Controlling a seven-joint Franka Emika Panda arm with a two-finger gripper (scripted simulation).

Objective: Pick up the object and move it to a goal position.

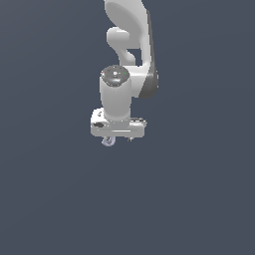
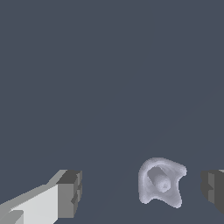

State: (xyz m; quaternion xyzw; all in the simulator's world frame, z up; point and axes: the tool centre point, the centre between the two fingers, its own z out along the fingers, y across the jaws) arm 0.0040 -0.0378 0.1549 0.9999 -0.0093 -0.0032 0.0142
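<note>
We see the object (image 2: 161, 182) between the open gripper (image 2: 142, 190) fingers (image 2: 70, 193), much closer to one finger than the other.

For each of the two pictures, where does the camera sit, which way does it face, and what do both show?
Exterior view: off the arm, apparently above it, facing the white arm and its gripper.
Wrist view: on the wrist, looking past two grey-tipped fingers at the plain grey ground.
Shared: the small pale lilac-grey lumpy object, lying between the open fingers, nearer one.
</note>
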